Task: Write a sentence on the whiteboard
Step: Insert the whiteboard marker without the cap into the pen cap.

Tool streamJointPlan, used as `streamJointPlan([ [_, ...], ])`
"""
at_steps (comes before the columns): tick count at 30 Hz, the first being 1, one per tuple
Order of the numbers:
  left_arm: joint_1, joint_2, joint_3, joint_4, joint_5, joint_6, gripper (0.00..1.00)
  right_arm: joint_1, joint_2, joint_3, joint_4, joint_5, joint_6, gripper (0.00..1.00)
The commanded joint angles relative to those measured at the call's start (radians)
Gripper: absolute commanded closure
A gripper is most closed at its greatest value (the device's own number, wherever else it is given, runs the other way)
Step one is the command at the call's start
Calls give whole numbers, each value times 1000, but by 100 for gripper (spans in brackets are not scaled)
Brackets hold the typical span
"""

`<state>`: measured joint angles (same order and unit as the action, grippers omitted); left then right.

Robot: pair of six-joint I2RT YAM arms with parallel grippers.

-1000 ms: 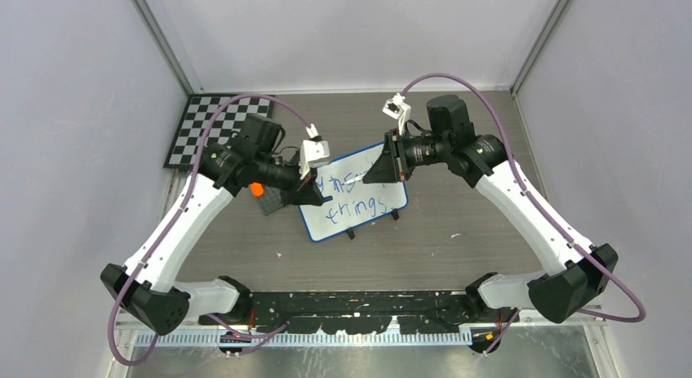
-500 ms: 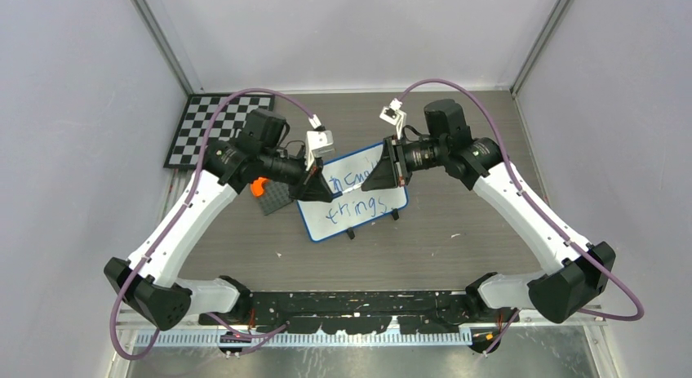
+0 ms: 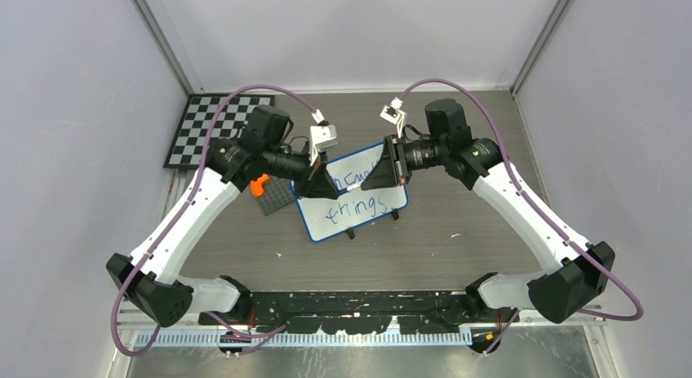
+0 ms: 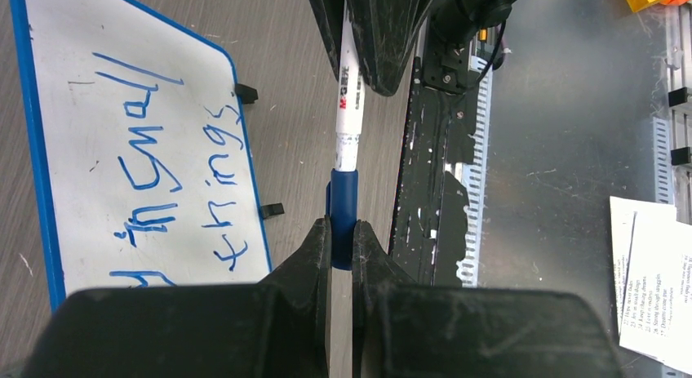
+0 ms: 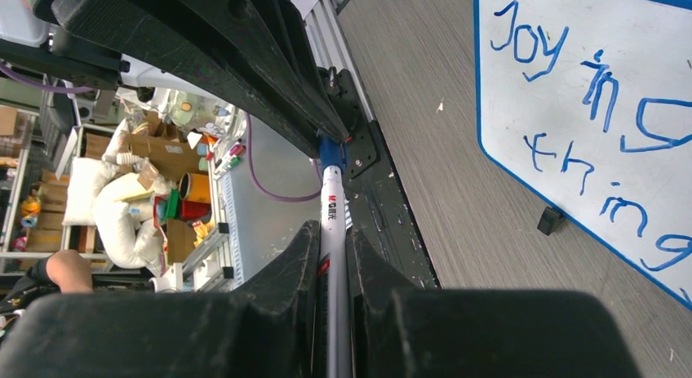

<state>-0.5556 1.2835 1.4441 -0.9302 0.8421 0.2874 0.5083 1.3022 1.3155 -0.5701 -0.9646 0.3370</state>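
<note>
**Left wrist view, reading outward from the jaws.** The left gripper (image 4: 343, 235) is closed tight on the blue marker cap (image 4: 343, 200), which is pinched between its fingertips. Just beyond the tips, the white marker (image 4: 349, 108) runs straight into the right gripper (image 4: 367, 60), whose jaws are narrowed onto the barrel.

The whiteboard (image 4: 34, 149) lies on the table (image 4: 286, 68), off to one side of both pairs of jaws and below them. The sentence (image 4: 159, 162) reads as complete, in two blue lines.

**Risk.** If the arms drift out of line, the barrel may twist in the right jaws or the cap may slip from the left. A dropped marker could smear the writing.

**Not resolved.** The nib is hidden inside the cap, so whether the cap is fully seated cannot be told. Each wrist view crops part of the sentence.
</note>
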Motion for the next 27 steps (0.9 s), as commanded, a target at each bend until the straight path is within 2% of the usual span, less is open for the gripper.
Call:
streamJointPlan([
  [1, -13, 11, 56, 69, 30, -43, 100, 5, -21, 1, 56, -36, 31, 100],
  [27, -50, 81, 127, 199, 110, -184, 100, 55, 4, -10, 26, -52, -22, 100],
])
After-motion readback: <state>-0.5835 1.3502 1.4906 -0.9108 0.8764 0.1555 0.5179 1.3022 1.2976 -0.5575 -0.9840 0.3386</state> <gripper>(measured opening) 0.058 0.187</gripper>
